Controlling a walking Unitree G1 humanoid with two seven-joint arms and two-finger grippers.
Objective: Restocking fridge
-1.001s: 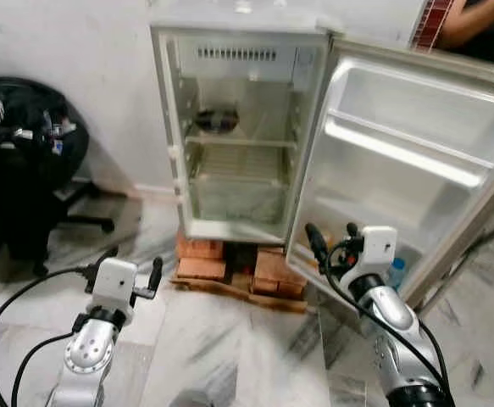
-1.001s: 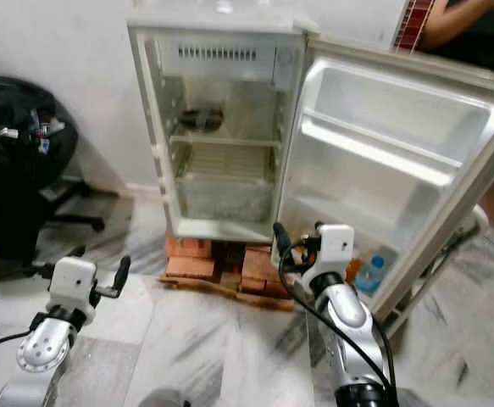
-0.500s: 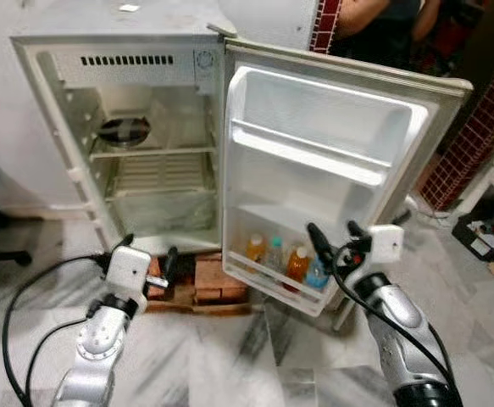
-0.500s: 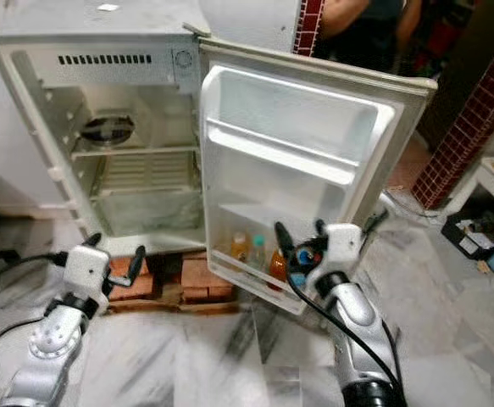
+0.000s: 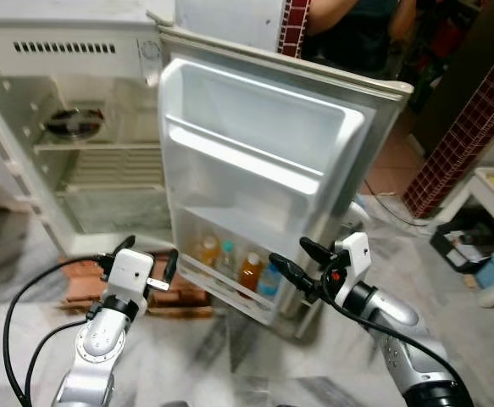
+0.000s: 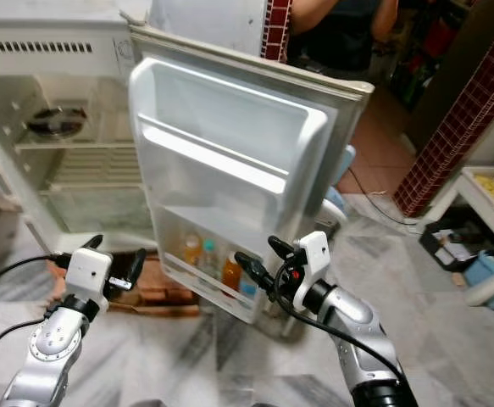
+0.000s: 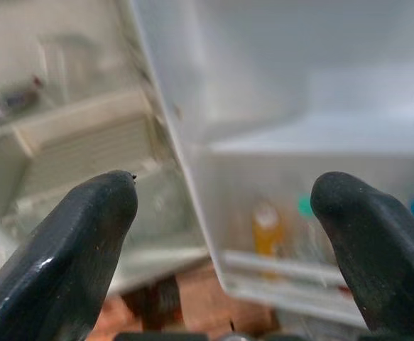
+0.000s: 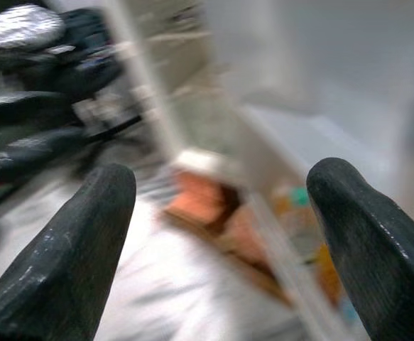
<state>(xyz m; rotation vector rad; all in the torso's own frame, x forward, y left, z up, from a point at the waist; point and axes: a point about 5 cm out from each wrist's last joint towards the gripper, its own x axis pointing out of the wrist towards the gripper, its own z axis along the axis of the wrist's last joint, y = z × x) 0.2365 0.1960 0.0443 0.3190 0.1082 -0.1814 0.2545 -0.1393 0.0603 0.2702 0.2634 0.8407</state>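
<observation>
Fridge (image 5: 69, 127) stands open, door (image 5: 263, 153) swung wide, bottles (image 5: 238, 270) in its bottom door shelf. Left pincer (image 5: 145, 259) and right pincer (image 5: 291, 257) both wide apart, empty, held low before the door.

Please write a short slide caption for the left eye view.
Both open grippers, left and right, face the open fridge door holding bottles.

The open door (image 5: 263, 161) stands across the middle, between the two arms. Its upper shelves (image 5: 255, 165) offer free room; bottles (image 5: 248, 271) crowd the bottom bin. Left of it, the fridge (image 5: 69, 144) interior is open, a dark pot (image 5: 73, 123) on its top shelf.
</observation>
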